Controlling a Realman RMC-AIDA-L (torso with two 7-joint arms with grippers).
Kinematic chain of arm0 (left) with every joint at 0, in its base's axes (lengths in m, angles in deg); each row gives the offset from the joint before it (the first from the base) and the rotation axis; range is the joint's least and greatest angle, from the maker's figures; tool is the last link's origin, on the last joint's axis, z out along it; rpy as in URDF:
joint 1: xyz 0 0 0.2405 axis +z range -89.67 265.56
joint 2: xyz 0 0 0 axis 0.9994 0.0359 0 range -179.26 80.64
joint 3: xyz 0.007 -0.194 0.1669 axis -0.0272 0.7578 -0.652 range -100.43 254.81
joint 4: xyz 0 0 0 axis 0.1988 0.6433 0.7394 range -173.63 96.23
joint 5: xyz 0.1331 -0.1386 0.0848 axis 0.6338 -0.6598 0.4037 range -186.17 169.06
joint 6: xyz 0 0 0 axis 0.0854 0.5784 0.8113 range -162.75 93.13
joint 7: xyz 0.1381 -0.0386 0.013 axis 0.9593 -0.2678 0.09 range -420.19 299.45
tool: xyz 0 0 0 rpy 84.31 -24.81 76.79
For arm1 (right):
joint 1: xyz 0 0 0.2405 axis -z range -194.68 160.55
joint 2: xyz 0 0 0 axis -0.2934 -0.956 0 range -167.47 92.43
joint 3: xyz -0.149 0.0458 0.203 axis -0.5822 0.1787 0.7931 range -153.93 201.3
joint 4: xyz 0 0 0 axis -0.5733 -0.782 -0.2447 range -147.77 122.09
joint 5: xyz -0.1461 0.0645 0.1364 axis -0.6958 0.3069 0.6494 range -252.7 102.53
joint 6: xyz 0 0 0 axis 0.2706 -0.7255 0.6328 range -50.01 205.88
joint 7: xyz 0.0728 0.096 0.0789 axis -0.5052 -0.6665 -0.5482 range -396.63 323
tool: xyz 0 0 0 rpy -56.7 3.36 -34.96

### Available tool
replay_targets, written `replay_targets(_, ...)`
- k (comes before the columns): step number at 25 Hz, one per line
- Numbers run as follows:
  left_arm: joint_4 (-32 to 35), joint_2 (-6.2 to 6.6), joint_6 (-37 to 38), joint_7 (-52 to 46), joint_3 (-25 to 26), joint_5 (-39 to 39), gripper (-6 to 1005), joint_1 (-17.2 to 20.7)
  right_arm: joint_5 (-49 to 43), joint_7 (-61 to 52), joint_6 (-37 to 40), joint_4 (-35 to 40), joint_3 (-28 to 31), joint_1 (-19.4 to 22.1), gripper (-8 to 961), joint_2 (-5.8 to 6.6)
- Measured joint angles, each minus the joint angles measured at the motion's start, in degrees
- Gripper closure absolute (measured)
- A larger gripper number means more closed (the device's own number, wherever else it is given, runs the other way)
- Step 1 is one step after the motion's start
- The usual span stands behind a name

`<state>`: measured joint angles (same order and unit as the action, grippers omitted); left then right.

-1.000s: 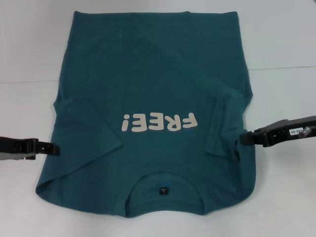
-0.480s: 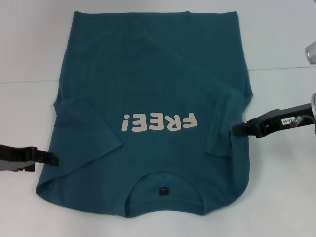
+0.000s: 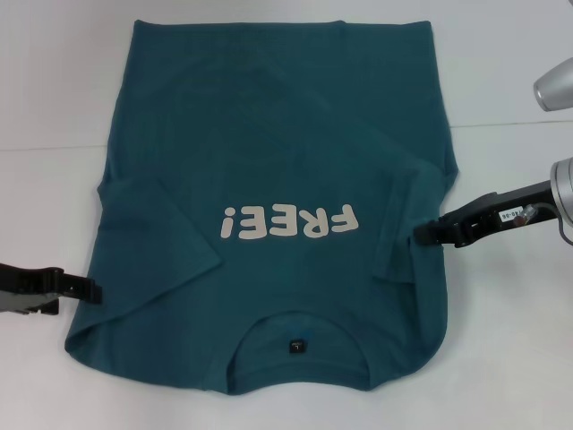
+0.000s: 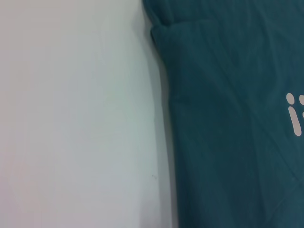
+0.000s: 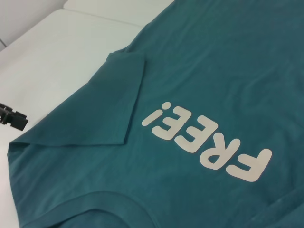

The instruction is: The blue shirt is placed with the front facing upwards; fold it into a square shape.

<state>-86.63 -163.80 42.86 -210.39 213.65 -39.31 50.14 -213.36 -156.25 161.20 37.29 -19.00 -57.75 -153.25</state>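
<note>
head view: blue shirt (image 3: 269, 179) flat — sleeves folded inward.

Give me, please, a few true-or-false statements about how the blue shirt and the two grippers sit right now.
1. The blue shirt lies with its white lettering facing up. True.
2. Both sleeves are spread out flat to the sides. False: both are folded in over the body.
3. The right gripper is over the shirt's right sleeve. True.
4. The left gripper is lifting the collar. False: it sits at the shirt's left edge, near the shoulder.
</note>
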Motion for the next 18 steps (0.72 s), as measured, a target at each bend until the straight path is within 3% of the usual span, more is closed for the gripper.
replay_targets(18,1.25,0.07,-0.10,-0.79,0.19,1.29,244,-0.33,-0.07,0.23,-0.38,-0.12,-0.82,-0.59,939,-0.10)
